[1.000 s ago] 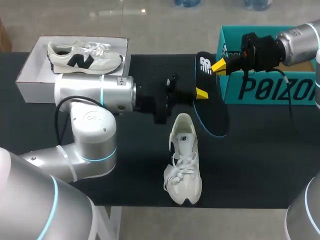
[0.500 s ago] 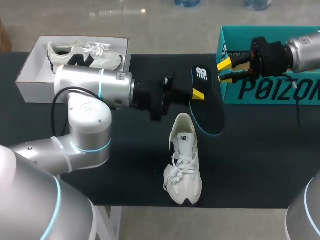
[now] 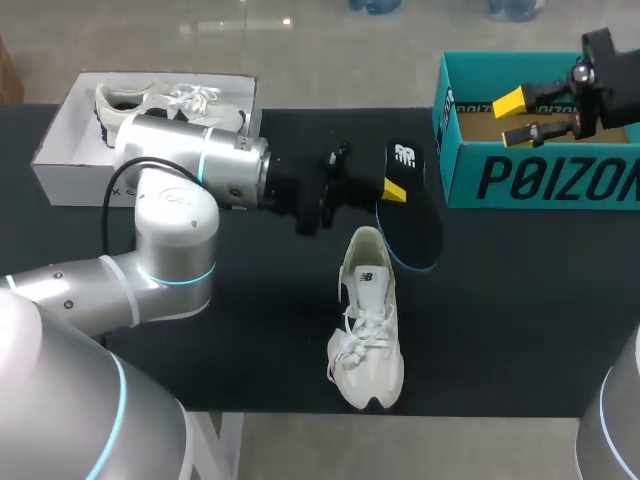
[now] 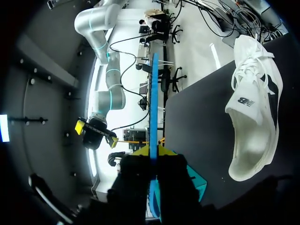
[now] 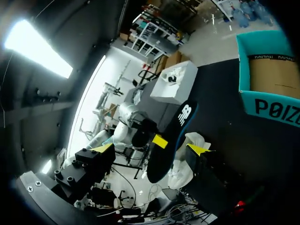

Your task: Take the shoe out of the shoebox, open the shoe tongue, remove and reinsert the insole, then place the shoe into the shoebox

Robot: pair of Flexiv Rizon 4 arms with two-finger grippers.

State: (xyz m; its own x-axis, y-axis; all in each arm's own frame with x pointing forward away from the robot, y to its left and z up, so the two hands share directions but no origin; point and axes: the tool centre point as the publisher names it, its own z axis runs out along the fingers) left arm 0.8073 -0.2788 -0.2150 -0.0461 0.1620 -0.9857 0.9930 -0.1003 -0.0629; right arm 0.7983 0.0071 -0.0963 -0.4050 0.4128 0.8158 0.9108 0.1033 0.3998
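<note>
My left gripper point(image 3: 392, 188) is shut on a black insole point(image 3: 410, 215) with a blue rim, held above the dark table just past the heel of the white shoe point(image 3: 368, 320). In the left wrist view the insole point(image 4: 153, 93) shows edge-on, pinched between the left gripper's point(image 4: 153, 154) fingers, and the shoe point(image 4: 253, 117) lies beside it with its opening towards the camera. My right gripper point(image 3: 512, 118) stands open and empty over the teal shoebox point(image 3: 540, 180). From the right wrist, the insole point(image 5: 171, 136) hangs well ahead of the open right gripper point(image 5: 151, 149).
A white box point(image 3: 60, 150) at the back left holds a second white shoe point(image 3: 180, 100). The teal shoebox point(image 5: 269, 89) stands at the back right with its brown inside open. The left arm's silver links point(image 3: 190, 170) lie across the table's left half.
My right gripper has let go of the insole, opened wide and drawn back to the right over the teal shoebox. The left gripper keeps the insole, now a little lower and flatter.
</note>
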